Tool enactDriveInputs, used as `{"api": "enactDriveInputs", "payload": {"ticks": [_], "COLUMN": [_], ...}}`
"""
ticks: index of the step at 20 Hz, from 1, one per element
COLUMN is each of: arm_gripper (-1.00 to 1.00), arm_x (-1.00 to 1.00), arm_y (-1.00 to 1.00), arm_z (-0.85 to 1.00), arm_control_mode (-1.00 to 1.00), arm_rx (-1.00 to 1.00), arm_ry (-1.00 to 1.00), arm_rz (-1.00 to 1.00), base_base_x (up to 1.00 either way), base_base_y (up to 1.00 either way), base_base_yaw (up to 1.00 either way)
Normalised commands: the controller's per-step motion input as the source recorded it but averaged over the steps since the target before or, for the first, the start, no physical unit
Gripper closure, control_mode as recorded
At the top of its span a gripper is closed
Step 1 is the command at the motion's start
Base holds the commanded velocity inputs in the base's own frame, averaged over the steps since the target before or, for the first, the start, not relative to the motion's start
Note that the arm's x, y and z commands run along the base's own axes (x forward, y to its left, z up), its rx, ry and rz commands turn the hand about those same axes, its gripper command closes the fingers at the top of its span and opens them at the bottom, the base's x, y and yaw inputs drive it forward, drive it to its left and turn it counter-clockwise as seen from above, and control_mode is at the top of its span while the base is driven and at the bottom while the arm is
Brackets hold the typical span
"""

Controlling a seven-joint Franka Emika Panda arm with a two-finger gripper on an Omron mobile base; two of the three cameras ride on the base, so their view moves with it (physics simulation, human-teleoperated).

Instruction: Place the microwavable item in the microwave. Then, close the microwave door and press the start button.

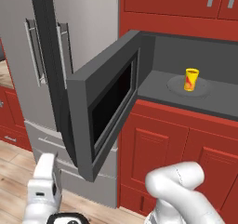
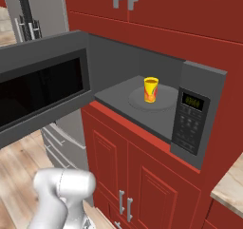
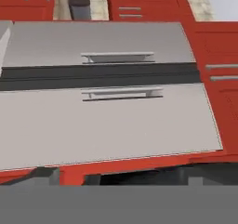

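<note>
The microwavable item, a small yellow cup [image 1: 191, 79] [image 2: 151, 89] with a red mark, stands upright on the round turntable [image 2: 166, 103] inside the microwave [image 2: 190, 123]. The green display [image 2: 192, 100] sits above the dark keypad. The microwave door [image 1: 104, 111] [image 2: 38, 95] is swung wide open to the left, black glass facing out. My gripper [image 1: 46, 160] is low at the lower left of the left base view, below the door's outer edge and far from the cup. Its fingers are not distinguishable.
The tall silver fridge [image 1: 28, 56] [image 3: 107, 125] stands just left of the open door, and the hand view faces it, rolled sideways. Red cabinets [image 1: 176, 144] [image 2: 142, 185] lie below the microwave. A light counter corner [image 2: 232, 185] is at the right, above the wooden floor [image 1: 9, 172].
</note>
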Motion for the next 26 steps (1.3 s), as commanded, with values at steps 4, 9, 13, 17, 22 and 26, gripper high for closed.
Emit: {"api": "enactDriveInputs", "payload": {"ticks": [4,9,13,17,22,26], "arm_gripper": [-1.0,-1.0,-1.0,-1.0,-1.0,-1.0], "arm_x": [1.0,0.77,-0.05,-0.56,-0.31,-0.2], "arm_y": [0.77,-0.18,-0.91,-1.0,-1.0,-1.0], "arm_z": [-0.45,-0.41,-0.08,0.09,0.31,0.27], "arm_control_mode": [-1.0,-1.0,-1.0,-1.0,-1.0,-1.0], "arm_rx": [-0.17,0.0,0.06,0.1,0.15,0.19], "arm_ry": [0.18,0.19,0.06,0.0,0.0,0.01], "arm_rz": [-0.11,-0.24,-0.28,-0.3,-0.31,-0.3], "base_base_x": [0.0,0.0,0.0,0.0,0.0,0.0], "base_base_y": [0.0,0.0,0.0,0.0,0.0,0.0], "base_base_yaw": [0.0,0.0,0.0,0.0,0.0,0.0]}}
